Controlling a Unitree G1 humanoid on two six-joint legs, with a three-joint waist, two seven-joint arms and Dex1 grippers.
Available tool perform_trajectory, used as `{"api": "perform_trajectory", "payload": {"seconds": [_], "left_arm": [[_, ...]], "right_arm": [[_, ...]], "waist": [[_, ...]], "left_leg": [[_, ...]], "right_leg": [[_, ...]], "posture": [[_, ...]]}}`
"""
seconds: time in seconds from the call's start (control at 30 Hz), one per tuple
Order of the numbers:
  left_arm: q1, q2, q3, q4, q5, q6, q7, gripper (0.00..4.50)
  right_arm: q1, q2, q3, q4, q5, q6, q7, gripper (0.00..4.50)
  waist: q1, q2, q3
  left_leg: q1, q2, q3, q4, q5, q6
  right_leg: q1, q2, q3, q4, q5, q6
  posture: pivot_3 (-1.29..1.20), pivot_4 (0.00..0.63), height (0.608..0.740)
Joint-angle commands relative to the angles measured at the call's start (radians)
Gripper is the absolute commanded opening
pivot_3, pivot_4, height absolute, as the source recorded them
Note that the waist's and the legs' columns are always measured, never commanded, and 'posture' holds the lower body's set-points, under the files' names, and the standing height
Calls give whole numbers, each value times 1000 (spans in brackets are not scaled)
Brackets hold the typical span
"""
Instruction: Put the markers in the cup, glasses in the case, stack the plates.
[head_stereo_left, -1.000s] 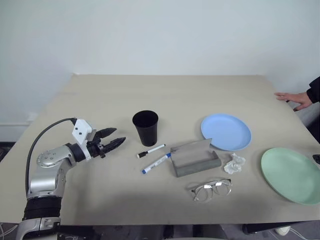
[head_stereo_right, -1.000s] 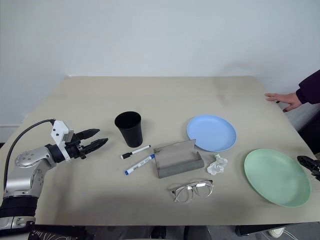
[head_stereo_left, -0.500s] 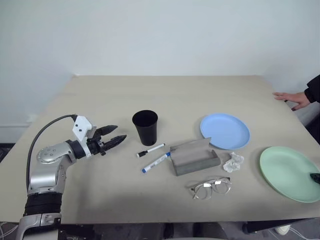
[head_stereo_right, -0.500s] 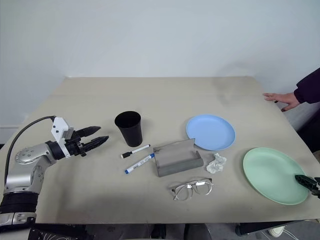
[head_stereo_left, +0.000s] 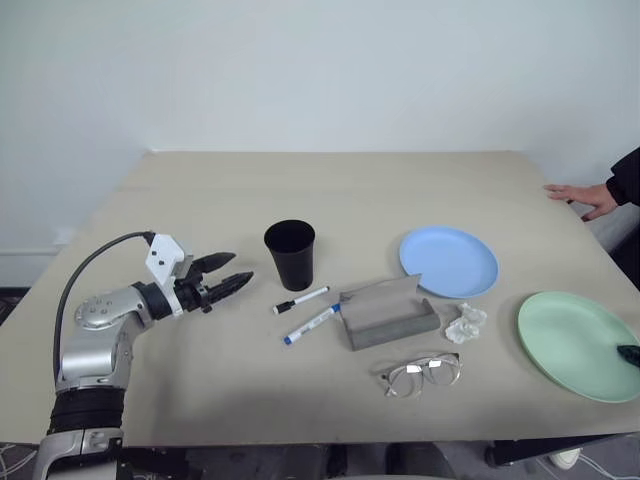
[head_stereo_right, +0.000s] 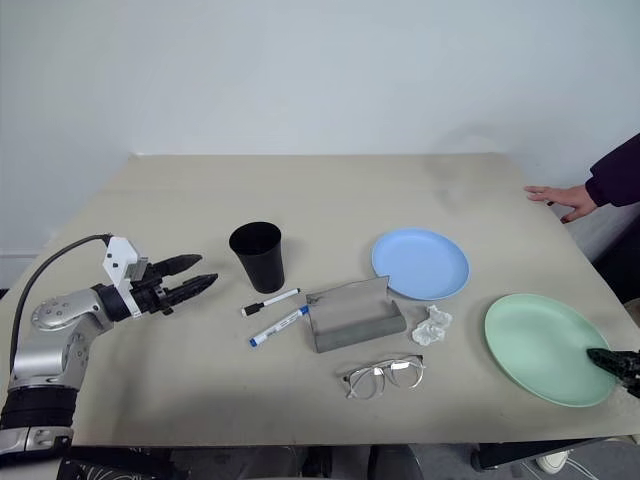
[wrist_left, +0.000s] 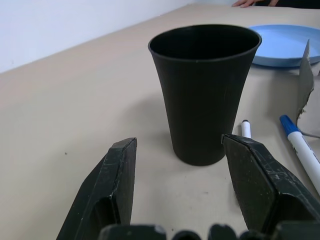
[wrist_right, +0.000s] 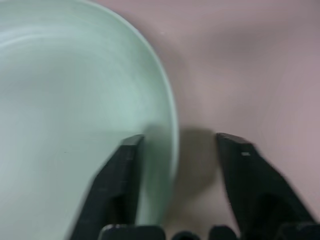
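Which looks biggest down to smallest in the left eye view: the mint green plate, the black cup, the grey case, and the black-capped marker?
1. mint green plate, widest by far, though nearer the camera
2. grey case
3. black cup, close to the case, so that order is unsure
4. black-capped marker, thinnest

Left arm, silver metal forearm with a black cable looping over it, reaches forward from the near left. Left gripper (head_stereo_left: 232, 272) with two black fingers points roughly level toward the right, jaws apart, nothing between them; left wrist view shows both fingers (wrist_left: 112, 185) spread wide. Right gripper (head_stereo_right: 612, 362) shows just its black tip at the right edge, angled downward. In the right wrist view its fingers (wrist_right: 122, 175) stand apart, straddling a rim, not clamped.
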Motion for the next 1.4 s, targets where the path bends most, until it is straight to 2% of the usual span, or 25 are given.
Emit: {"api": "perform_trajectory", "payload": {"seconds": [0.03, 0.1, 0.13, 0.3, 0.5, 0.8, 1.17, 1.4], "left_arm": [[-2, 4, 18, -37, -14, -14, 8, 2828], [3, 4, 19, -40, -16, -14, 10, 2828], [5, 4, 20, -43, -16, -13, 11, 2828], [9, 3, 18, -47, -19, -11, 14, 2828], [5, -1, 13, -42, -18, -13, 13, 2828], [-2, -5, 10, -39, -16, -10, 11, 2828], [11, -12, 17, -46, -17, -10, 24, 2828], [20, -18, 21, -55, -18, -11, 34, 2828]], "right_arm": [[-23, -4, -11, -47, 19, 34, -5, 877], [-27, -1, -14, -66, 25, 56, -13, 202], [-27, 0, -17, -76, 28, 66, -16, 29], [-25, 3, -36, -120, 49, 108, -40, 29], [-6, -1, -58, -176, 72, 151, -60, 29], [-3, 6, -91, -230, 101, 208, -98, 29], [-217, 21, -173, -213, 201, 343, -205, 29], [-359, 95, -124, -318, 215, 403, -309, 29]], "waist": [[0, 0, 0], [0, -1, 0], [-1, -1, 0], [-2, -2, 0], [-2, -1, -1], [-3, -2, 0], [-3, -1, 0], [-3, -1, 0]], "left_leg": [[0, 0, 0, 0, 0, 0], [0, 0, 1, 0, 0, 0], [0, 0, 1, -1, 0, 0], [1, 3, 13, -7, 0, 0], [1, 4, 20, -10, 0, -1], [0, 5, 22, -9, 0, 0], [-1, 6, 23, -9, 0, 0], [-1, 6, 23, -9, 1, -1]], "right_leg": [[0, 0, 0, 0, 0, 0], [0, 0, 0, 0, 0, 0], [0, 0, 0, 0, 0, 0], [-1, -1, 4, 1, 0, 0], [-10, -16, -8, 0, 7, -1], [-9, -17, -10, -3, 9, 2], [-12, -17, -10, -3, 10, 1], [-13, -18, -11, -3, 10, 0]], "posture": [[0, 0, 727], [0, 0, 727], [0, 0, 727], [0, 0, 727], [0, 0, 727], [0, 0, 727], [0, 0, 727], [0, 0, 727]]}}
